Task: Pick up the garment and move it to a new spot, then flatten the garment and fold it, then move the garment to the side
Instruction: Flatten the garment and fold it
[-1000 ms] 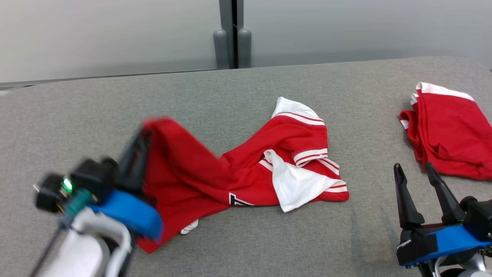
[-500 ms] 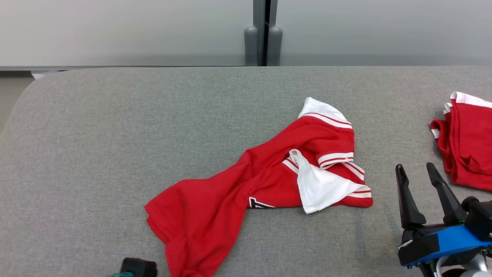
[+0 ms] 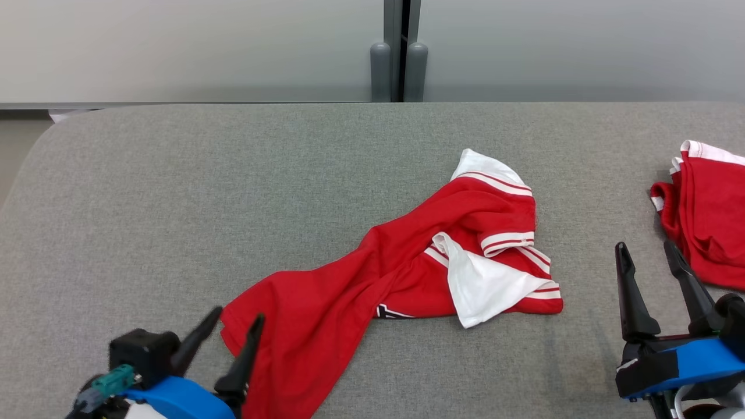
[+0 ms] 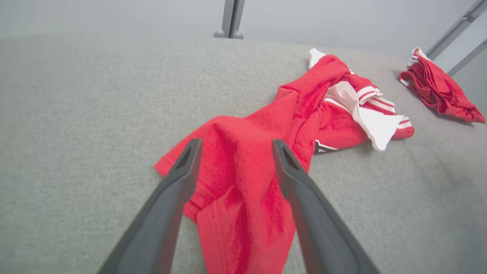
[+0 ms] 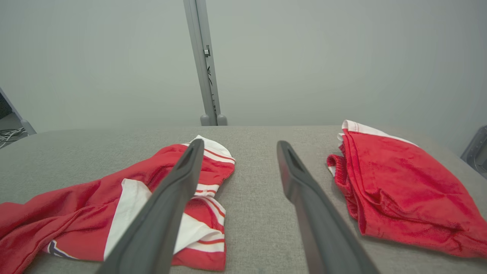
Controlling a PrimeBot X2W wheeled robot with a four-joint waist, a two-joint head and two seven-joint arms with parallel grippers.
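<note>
Left gripper, jaws apart, hovers at the crumpled red-and-white jersey garment; we should pinch its hem corner and spread it flat.

worktop: gray cloth top, round corners | middle: red and white garment, all crumpled, lying on it | right side: folded red bundle, well apart from the garment
</note>
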